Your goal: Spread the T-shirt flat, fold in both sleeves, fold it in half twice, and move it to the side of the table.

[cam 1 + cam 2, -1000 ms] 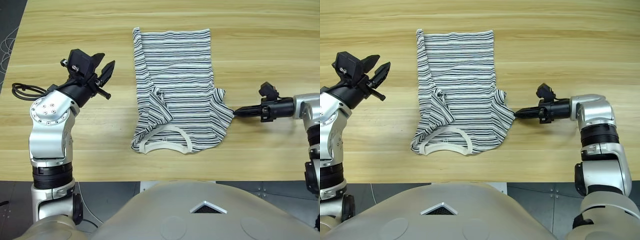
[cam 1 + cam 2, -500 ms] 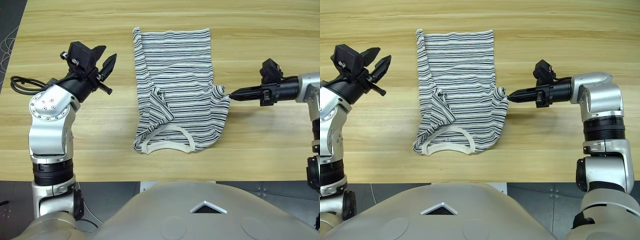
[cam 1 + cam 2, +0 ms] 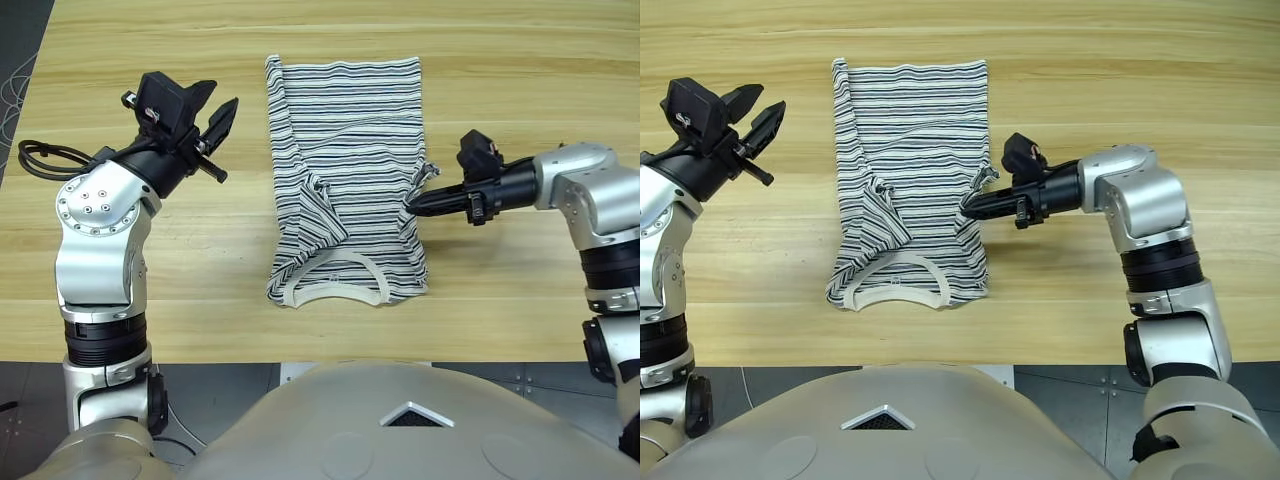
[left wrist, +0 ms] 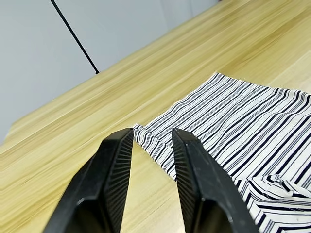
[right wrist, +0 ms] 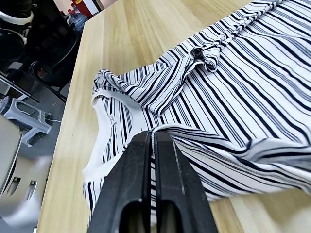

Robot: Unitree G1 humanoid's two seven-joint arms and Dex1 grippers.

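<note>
A black-and-white striped T-shirt [image 3: 345, 150] lies on the wooden table [image 3: 520, 90], collar toward me, its left sleeve folded onto the body. My right gripper [image 3: 412, 209] is shut on the right sleeve edge and holds it lifted over the shirt's right side; the pinched fabric shows at the fingertips in the right wrist view [image 5: 153, 133]. My left gripper [image 3: 222, 122] hovers open above bare table to the left of the shirt, holding nothing; its fingers [image 4: 192, 165] frame the shirt's far corner [image 4: 146, 133].
A black cable [image 3: 45, 165] loops off the left arm near the table's left edge. Bare wood surrounds the shirt on all sides. Off the table's end stand dark equipment and a grey stand [image 5: 24, 119].
My right gripper has carried the right sleeve leftward and up, from out beside the shirt onto its body. The left arm has lifted slightly and stays open.
</note>
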